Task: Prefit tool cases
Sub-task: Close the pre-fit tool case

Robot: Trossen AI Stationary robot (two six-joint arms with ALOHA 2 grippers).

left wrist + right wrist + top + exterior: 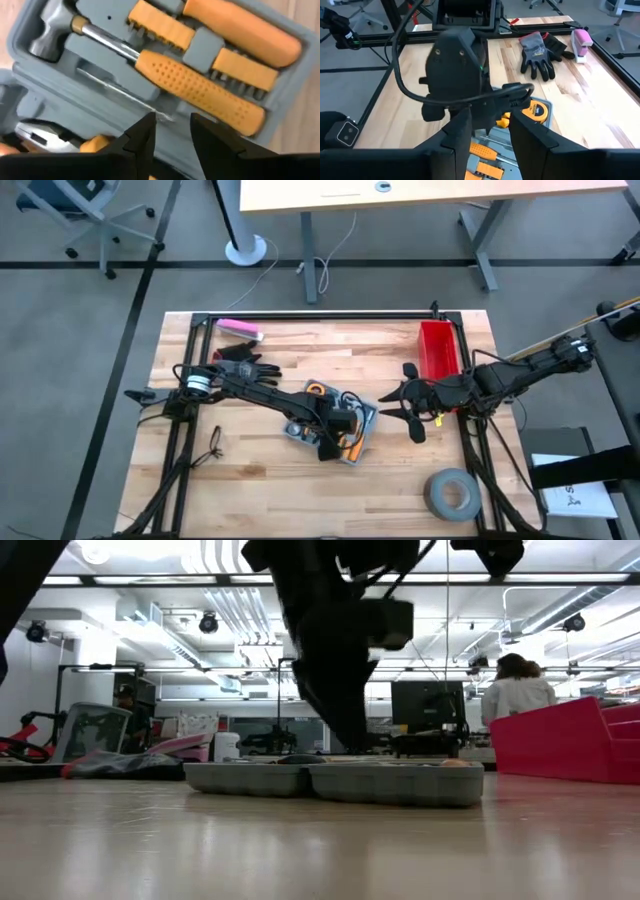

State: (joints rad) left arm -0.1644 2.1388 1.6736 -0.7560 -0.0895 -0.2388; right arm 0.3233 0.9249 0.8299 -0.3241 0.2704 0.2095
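Note:
The grey-blue tool case point(296, 428) lies open and flat on the wooden table's middle, also seen in the low view point(330, 782). Its moulded tray point(202, 45) holds a hammer point(50, 40), an orange-handled screwdriver point(200, 90) and orange bit racks. My left gripper point(172, 132) points steeply down over the tray, open, with its fingertips at a thin metal shaft point(120, 92). My right gripper point(390, 406) hovers open to the right of the case, above the table, with nothing between its fingers point(491, 132). My left gripper's fingertips point(147, 125) stand at the near end of the thin metal shaft point(162, 116) lying in the tray, coming from above. Whether they touch it I cannot tell.
A red bin point(437, 350) stands at the far right and a grey tape roll point(450, 492) lies near right. Black gloves point(245, 365) and a pink stapler point(240, 329) lie at the far left. A yellow tape measure point(538, 109) sits in the case. A person point(515, 690) stands beyond the table.

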